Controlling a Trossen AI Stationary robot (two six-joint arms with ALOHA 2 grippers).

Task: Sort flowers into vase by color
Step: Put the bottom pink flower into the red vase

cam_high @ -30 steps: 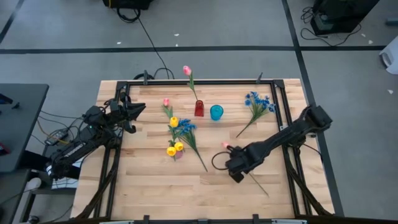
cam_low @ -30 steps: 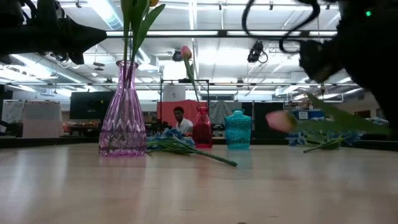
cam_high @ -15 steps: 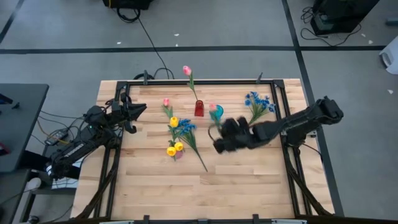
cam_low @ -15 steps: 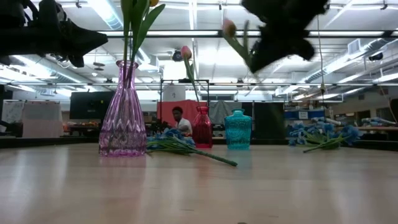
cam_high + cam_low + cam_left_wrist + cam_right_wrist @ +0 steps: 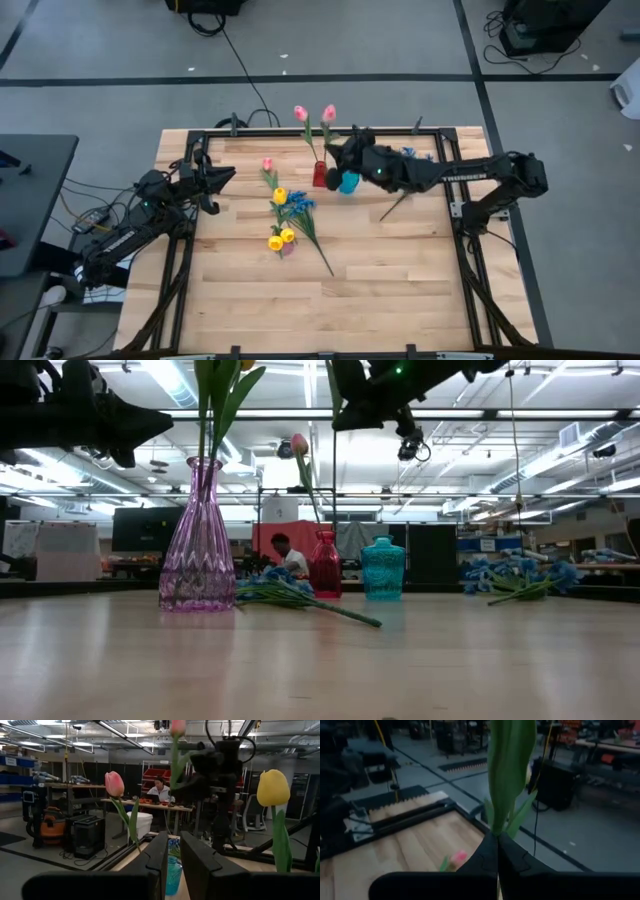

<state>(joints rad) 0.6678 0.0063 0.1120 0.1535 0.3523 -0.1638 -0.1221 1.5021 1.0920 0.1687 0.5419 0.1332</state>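
Above the pale wooden table, beside the small red glass vase, the right gripper clenches a pink tulip's green stem, bloom upward.

Seated person, orange shop vacuum

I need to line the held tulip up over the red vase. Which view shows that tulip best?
The high view: the pink tulip in the right gripper beside the red vase. The right wrist view shows only stem and leaves; the left wrist view shows the bloom cut off; the low view shows only stem.
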